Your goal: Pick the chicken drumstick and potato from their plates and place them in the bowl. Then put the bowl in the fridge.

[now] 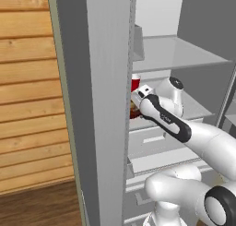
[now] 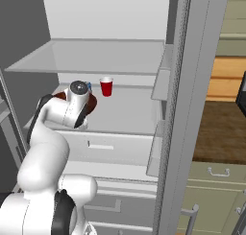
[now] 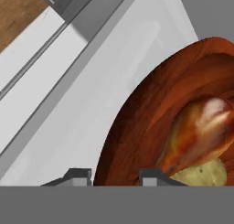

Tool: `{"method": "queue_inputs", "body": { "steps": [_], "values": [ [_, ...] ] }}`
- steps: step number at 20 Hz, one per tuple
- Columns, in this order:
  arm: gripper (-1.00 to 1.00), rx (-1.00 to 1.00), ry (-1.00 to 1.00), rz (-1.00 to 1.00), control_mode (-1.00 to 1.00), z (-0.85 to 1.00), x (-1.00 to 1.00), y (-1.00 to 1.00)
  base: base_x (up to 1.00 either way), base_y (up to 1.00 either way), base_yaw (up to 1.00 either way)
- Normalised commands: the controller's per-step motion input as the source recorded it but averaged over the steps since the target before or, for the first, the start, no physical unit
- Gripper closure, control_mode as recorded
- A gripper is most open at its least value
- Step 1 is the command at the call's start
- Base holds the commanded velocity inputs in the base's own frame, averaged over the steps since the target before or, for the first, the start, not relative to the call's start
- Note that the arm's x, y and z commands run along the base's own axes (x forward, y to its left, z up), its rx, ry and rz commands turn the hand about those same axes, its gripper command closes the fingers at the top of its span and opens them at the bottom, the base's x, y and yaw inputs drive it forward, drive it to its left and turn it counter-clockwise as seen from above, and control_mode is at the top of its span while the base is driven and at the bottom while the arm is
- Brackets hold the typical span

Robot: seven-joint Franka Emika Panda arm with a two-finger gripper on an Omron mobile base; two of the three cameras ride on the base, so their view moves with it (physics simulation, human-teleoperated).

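In the left base view, horizontal wood-plank panelling filled the left side, and the tall plain grey fridge stood open beside it, its upright grey wall edge hiding most of the middle shelf from this side. Past that edge a sliver of the glossy reddish-brown round bowl showed on the whitish-grey middle shelf, with a small red plastic cup behind it and the white arm reaching in over the drawers below.

In the right base view, the arm's wrist covered most of the bowl, which sat at the left of the middle shelf. The red cup stood upright just to its right, apart from it, and a small blue item beside the wrist was too hidden to identify. The open fridge door rose at the right, with pale green cabinets beyond.

In the hand view, the tool straddled the bowl's rim, one finger tip outside and one inside; whether it pressed the rim or stood slightly parted, I could not tell. Inside the bowl lay the orange-brown roasted chicken drumstick, resting on the pale yellowish-tan potato.
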Motion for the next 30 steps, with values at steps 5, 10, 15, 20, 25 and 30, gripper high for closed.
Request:
{"method": "queue_inputs", "body": {
  "steps": [5,10,15,20,25,30],
  "values": [
    [-1.00,0.00,-0.01,0.00,-1.00,0.00,0.07,0.00,0.00,0.00,0.00],
    [-1.00,0.03,-0.04,0.01,-1.00,0.00,-0.16,0.00,0.00,0.00,0.00],
    [-1.00,0.10,-0.12,0.00,-1.00,0.15,-0.84,0.00,0.00,0.00,0.00],
    [-1.00,0.08,-0.01,0.00,-1.00,0.68,-0.82,0.00,0.00,0.00,0.00],
    [-1.00,0.01,0.08,-0.06,-1.00,0.78,-0.96,-0.02,0.00,0.00,0.00],
    [-1.00,0.00,0.15,-0.33,-1.00,0.45,-1.00,-0.25,0.00,0.00,0.00]
  ]
}}
